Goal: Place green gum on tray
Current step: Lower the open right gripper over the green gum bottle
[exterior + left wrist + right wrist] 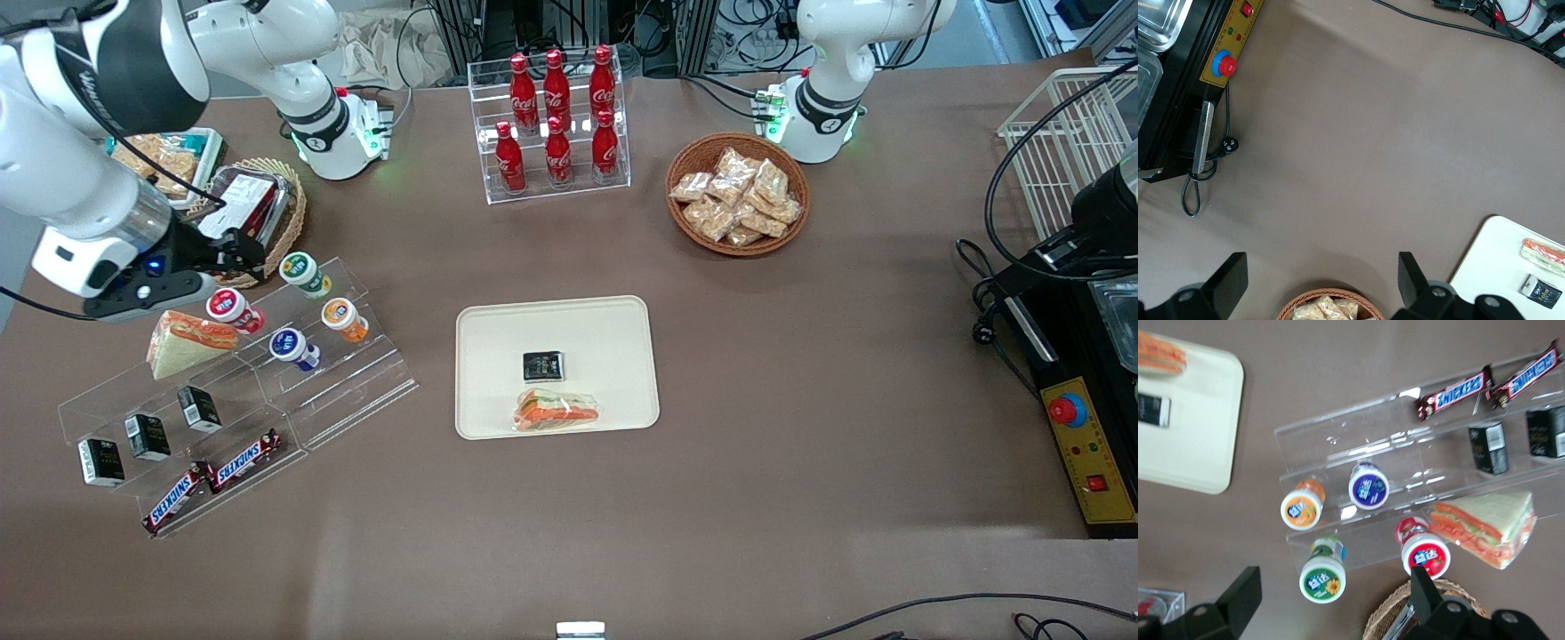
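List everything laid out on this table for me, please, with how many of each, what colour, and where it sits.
green gum: 1, white, green lid, top step of clear rack.
Other gum bottles: 3, red, orange, blue, same rack.
Rack sandwich: 1, beside the red bottle.
Black boxes: 3, lower step.
Snickers bars: 2, lowest step.
tray: 1, cream, table centre, holding a black packet and wrapped sandwich.
Cola bottles: 6, red, clear stand.
Snack basket: 1, wicker.
end effector: 1, black, open, hovering next to the green gum.
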